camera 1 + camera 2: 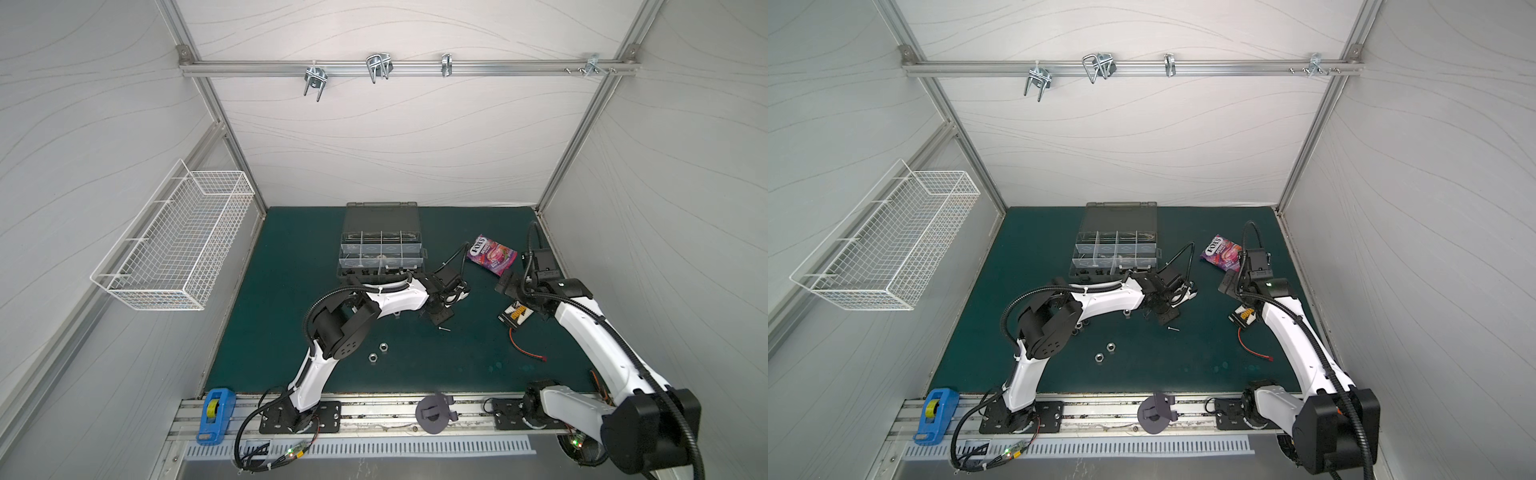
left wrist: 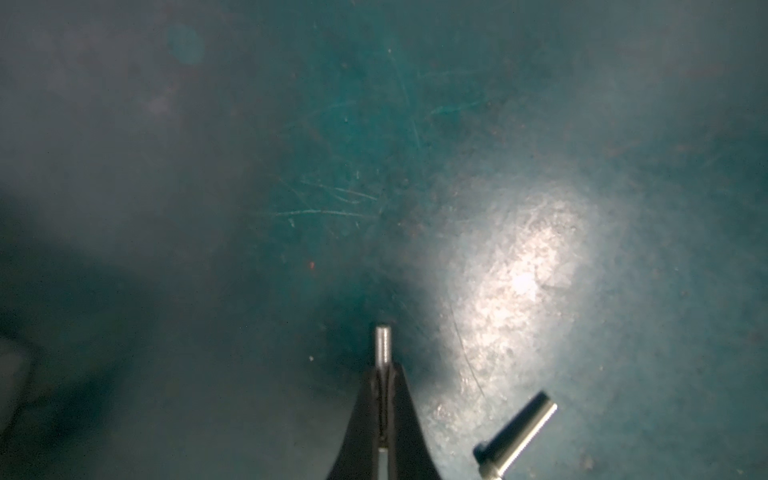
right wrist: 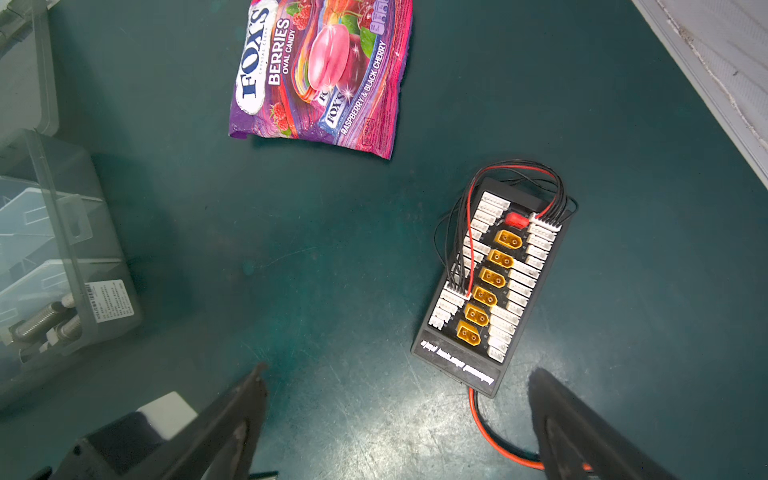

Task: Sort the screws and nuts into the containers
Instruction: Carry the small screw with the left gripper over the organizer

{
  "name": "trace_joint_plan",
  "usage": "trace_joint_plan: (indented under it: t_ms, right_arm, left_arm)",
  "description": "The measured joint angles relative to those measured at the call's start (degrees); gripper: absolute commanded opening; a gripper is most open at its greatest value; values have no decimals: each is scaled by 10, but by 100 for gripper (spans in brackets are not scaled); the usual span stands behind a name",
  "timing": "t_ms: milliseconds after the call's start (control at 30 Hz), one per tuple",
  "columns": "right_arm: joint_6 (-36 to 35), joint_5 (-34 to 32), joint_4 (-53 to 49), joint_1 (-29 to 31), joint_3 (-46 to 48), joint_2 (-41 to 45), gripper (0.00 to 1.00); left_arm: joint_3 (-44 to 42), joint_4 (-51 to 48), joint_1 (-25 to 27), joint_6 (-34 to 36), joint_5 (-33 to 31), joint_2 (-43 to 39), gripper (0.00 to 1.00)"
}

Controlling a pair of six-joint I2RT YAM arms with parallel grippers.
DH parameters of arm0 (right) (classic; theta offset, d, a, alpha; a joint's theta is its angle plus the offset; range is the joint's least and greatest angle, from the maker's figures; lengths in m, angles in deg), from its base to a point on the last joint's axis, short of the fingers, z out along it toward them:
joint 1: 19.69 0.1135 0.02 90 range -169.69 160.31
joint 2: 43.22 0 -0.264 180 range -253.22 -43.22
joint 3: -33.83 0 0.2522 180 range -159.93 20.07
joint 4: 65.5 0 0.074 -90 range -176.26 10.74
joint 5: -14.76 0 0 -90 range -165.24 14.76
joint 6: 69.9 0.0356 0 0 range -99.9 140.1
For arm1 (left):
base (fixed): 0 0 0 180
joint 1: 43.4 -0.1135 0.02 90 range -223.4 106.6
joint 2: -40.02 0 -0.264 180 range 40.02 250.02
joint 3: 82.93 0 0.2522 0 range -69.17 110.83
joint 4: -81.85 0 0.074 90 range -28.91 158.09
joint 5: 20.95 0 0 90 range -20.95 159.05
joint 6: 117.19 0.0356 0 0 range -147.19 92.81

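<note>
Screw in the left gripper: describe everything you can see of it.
The thin silver screw is a slim, shiny metal shaft with a flat end. The left gripper is shut on it; only that end juts past the black jaws, above the green mat. Its head is hidden; contact with the mat is unclear.

Scratched matt green mat (image 2: 332,166); shiny metal screw (image 2: 382,345); glossy candy bag (image 3: 320,75)

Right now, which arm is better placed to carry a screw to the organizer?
Left. The left gripper is shut on a thin screw near the organizer; the right gripper hangs open, empty.
</note>
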Motion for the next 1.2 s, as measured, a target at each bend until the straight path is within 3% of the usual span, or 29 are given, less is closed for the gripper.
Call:
trace_joint_plan:
  t_ms: [567,1200]
  right_arm:
    - [0,2,0,-1,6,0,99]
    - [0,6,5,-1,6,0,99]
  left_arm:
    - [-43,22,-19,-88,-34,-61,0]
    - [-118,42,-172,-184,-87,-177,0]
